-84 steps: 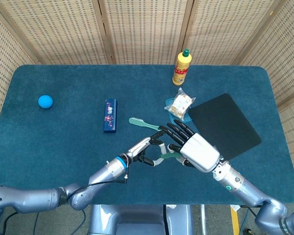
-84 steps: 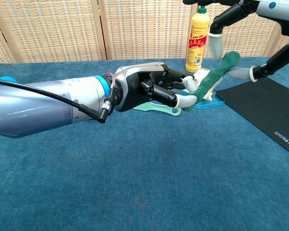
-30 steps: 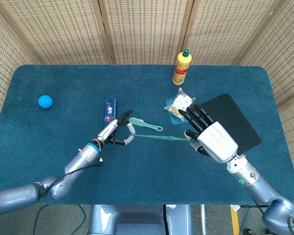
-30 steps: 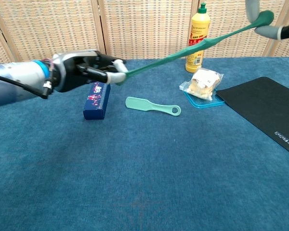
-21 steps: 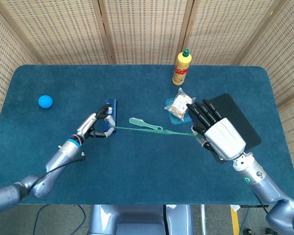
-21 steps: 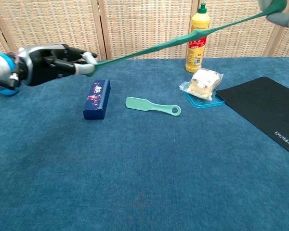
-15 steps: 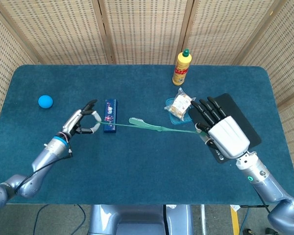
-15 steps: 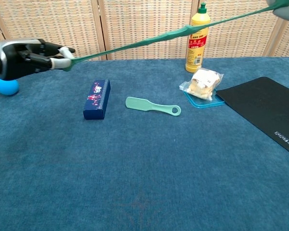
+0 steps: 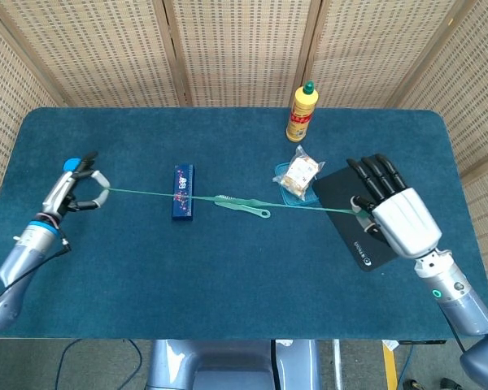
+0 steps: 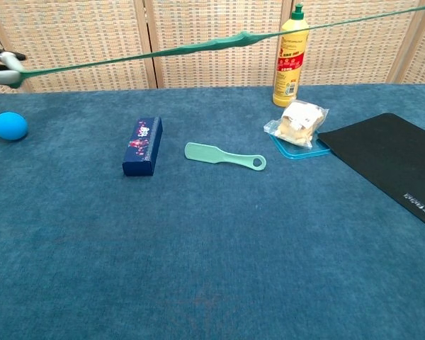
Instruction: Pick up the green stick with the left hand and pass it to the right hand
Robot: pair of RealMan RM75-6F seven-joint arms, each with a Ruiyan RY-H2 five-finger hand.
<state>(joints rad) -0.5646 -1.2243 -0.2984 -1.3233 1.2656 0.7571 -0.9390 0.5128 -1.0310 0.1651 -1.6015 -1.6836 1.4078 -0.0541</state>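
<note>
The green stick (image 9: pixel 138 193) is elastic and is pulled out into a thin taut line above the table, running from one hand to the other. My left hand (image 9: pixel 73 188) pinches its left end near the table's left edge; only the fingertips (image 10: pixel 1 67) show in the chest view. My right hand (image 9: pixel 392 213) holds the other end at the right, over the black mat, with its fingers extended. In the chest view the stick (image 10: pixel 212 44) crosses the whole frame, rising to the right, and the right hand is out of frame.
A blue ball (image 10: pixel 10 125) lies at the far left, just behind the left hand. A dark blue box (image 9: pixel 182 192) and a pale green brush (image 9: pixel 242 205) lie under the stretched stick. A yellow bottle (image 9: pixel 301 112), a snack packet (image 9: pixel 297 173) and a black mat (image 9: pixel 337 195) are at the right.
Both hands have pulled apart, the left far out to the left and the right further right. The stick has stretched from a short thick piece into a long thin line.
</note>
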